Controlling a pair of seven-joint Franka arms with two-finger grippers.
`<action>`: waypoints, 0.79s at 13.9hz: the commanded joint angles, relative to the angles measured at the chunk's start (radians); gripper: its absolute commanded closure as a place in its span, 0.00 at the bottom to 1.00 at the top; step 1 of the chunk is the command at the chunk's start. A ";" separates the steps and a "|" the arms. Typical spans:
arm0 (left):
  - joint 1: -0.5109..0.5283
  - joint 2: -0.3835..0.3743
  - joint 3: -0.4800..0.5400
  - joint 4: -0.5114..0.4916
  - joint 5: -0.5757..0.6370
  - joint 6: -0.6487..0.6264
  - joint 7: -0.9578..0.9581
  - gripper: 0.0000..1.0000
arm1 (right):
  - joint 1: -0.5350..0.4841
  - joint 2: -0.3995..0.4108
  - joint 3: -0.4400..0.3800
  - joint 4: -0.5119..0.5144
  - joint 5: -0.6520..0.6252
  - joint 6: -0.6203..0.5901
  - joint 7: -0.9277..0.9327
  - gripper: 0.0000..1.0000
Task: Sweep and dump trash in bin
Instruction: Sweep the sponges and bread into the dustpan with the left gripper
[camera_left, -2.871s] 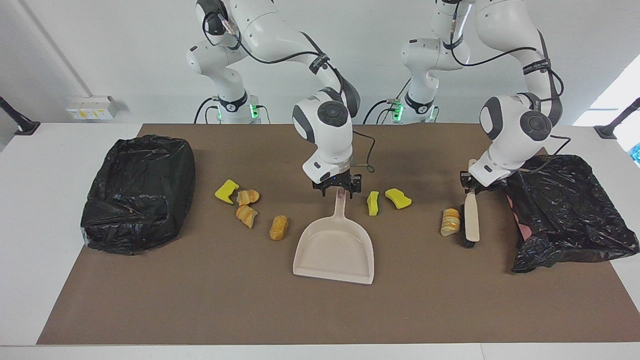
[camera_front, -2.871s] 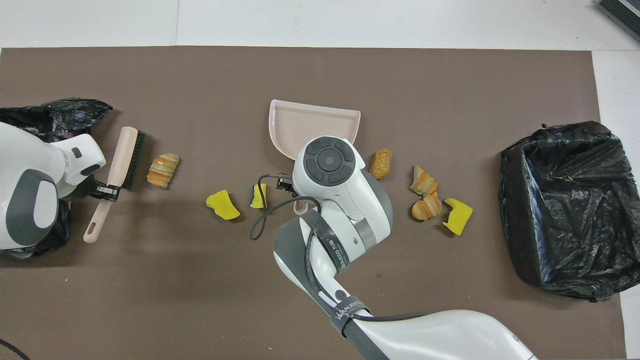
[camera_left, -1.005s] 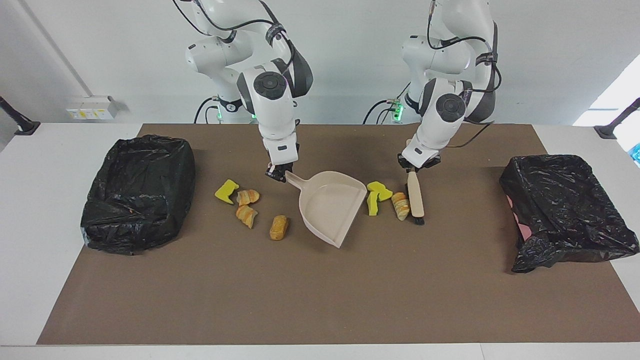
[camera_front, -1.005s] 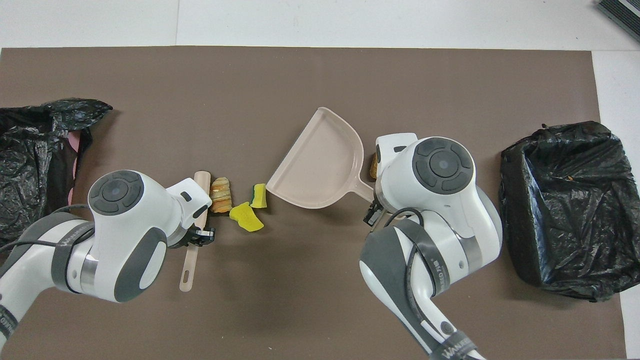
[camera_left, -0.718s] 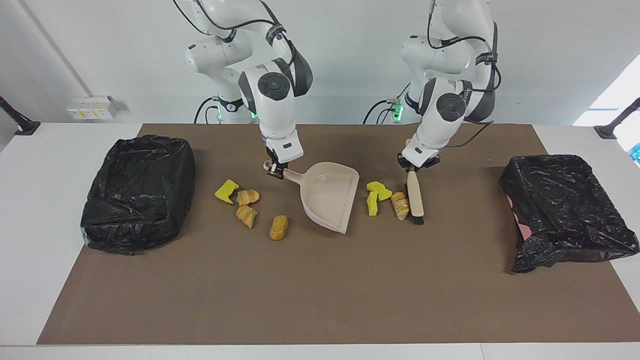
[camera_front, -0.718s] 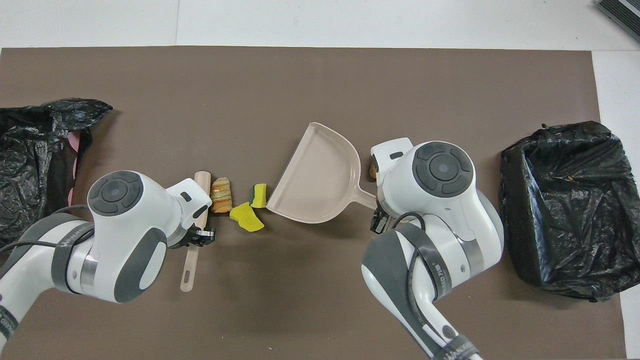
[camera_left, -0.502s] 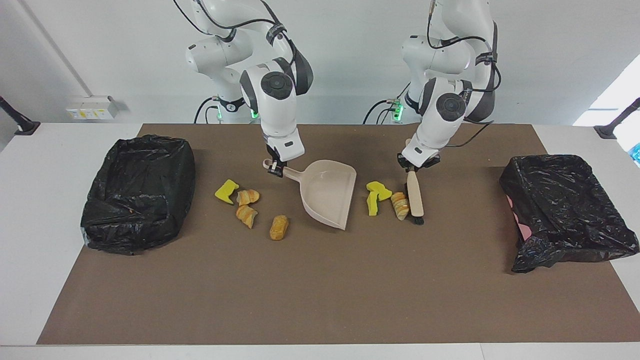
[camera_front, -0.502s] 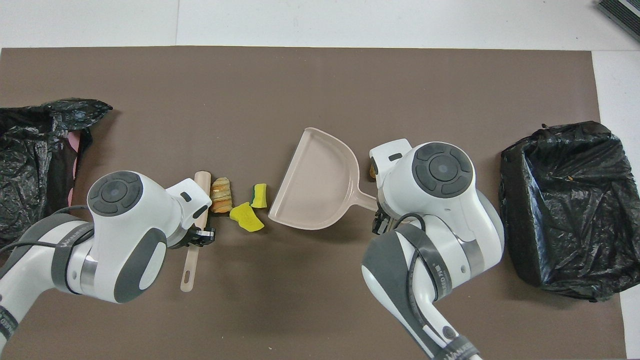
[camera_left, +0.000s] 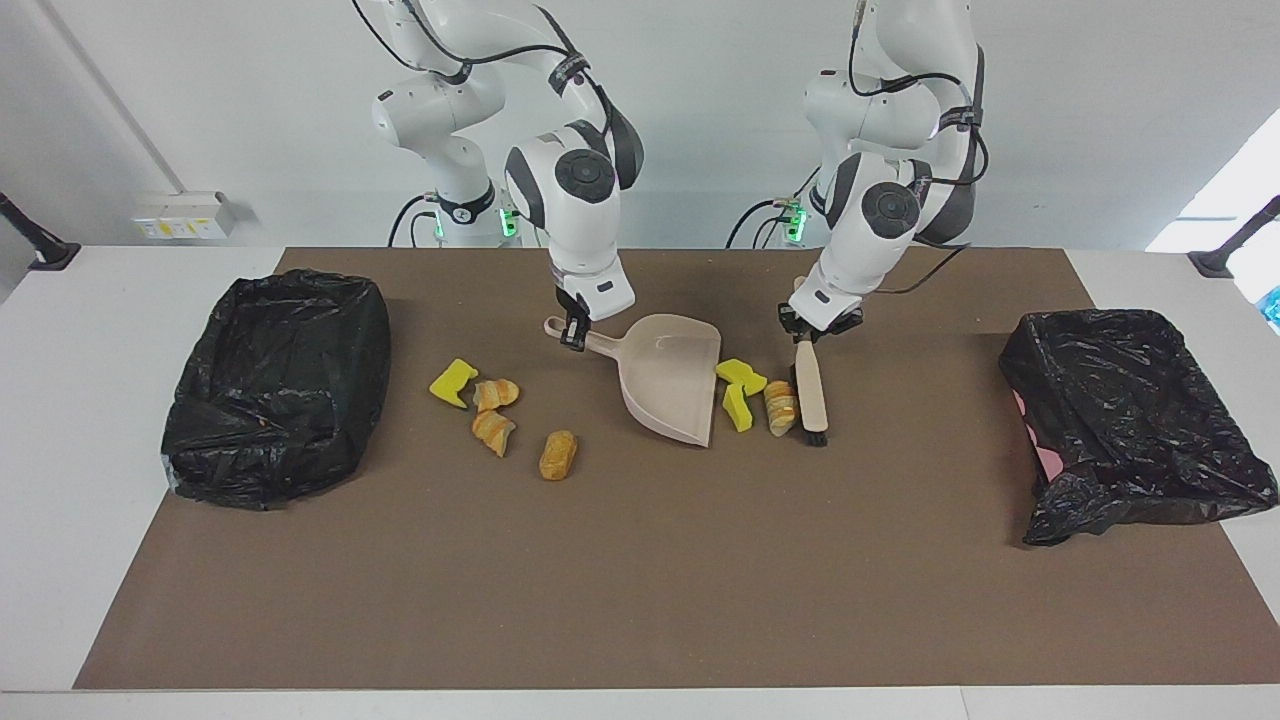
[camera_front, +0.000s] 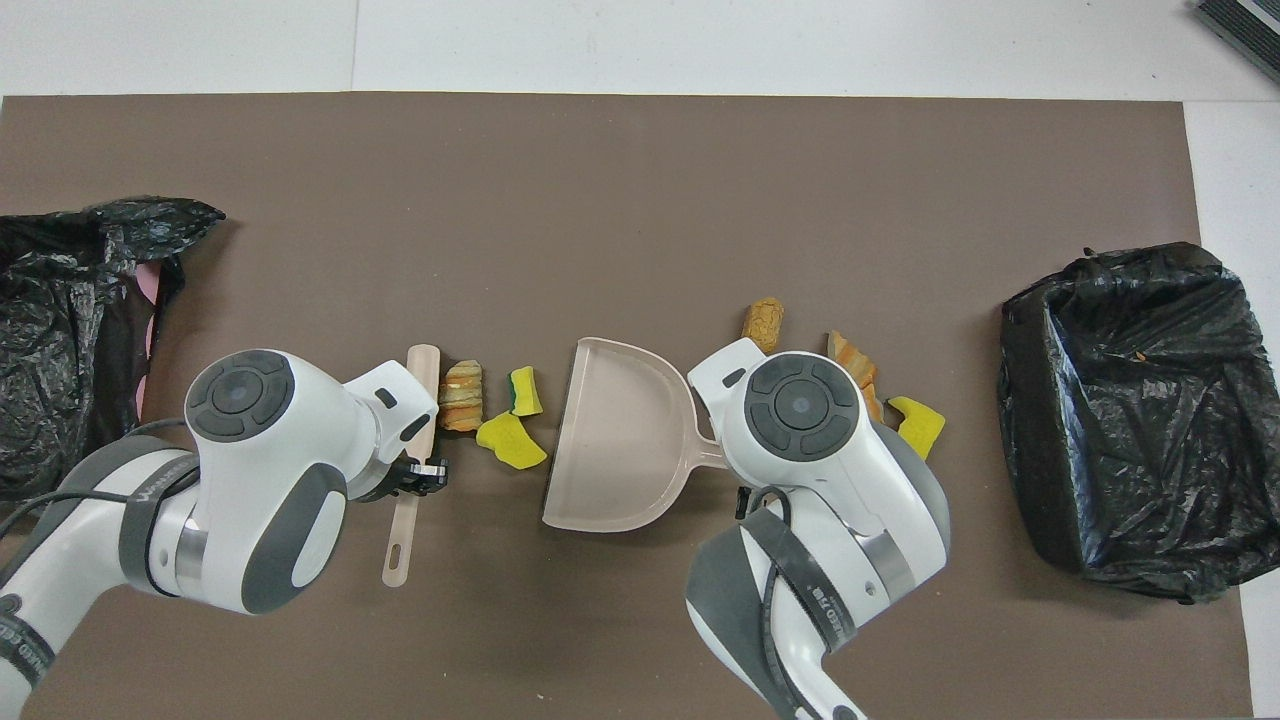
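Observation:
My right gripper (camera_left: 575, 335) is shut on the handle of the beige dustpan (camera_left: 672, 385), which rests on the mat with its open edge toward the left arm's end. My left gripper (camera_left: 808, 336) is shut on the handle of the brush (camera_left: 810, 395), bristles down. Between the brush and the pan's mouth lie three pieces of trash: two yellow sponges (camera_left: 740, 373) (camera_left: 737, 407) and a bread lump (camera_left: 780, 408) against the bristles. Beside the dustpan, toward the right arm's end, lie a yellow sponge (camera_left: 452, 383) and three bread lumps (camera_left: 495, 393) (camera_left: 493, 430) (camera_left: 557, 454).
A bin lined with a black bag (camera_left: 280, 385) stands at the right arm's end of the brown mat (camera_left: 640, 580). A second black-bagged bin (camera_left: 1130, 420) sits at the left arm's end. Bare mat stretches away from the robots.
The right gripper turned the dustpan's mouth toward the brush and shifted it closer. The left gripper pushed the brush and three trash pieces up to the pan's open edge.

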 joint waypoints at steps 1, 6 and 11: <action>-0.040 -0.025 0.010 -0.033 -0.022 0.027 0.001 1.00 | 0.003 0.007 0.005 -0.010 -0.020 0.032 0.032 1.00; -0.167 -0.023 0.010 -0.021 -0.097 0.059 -0.042 1.00 | 0.003 0.007 0.005 -0.010 -0.020 0.032 0.046 1.00; -0.263 -0.006 0.010 0.036 -0.196 0.065 -0.205 1.00 | -0.001 0.007 0.005 -0.010 -0.020 0.032 0.047 1.00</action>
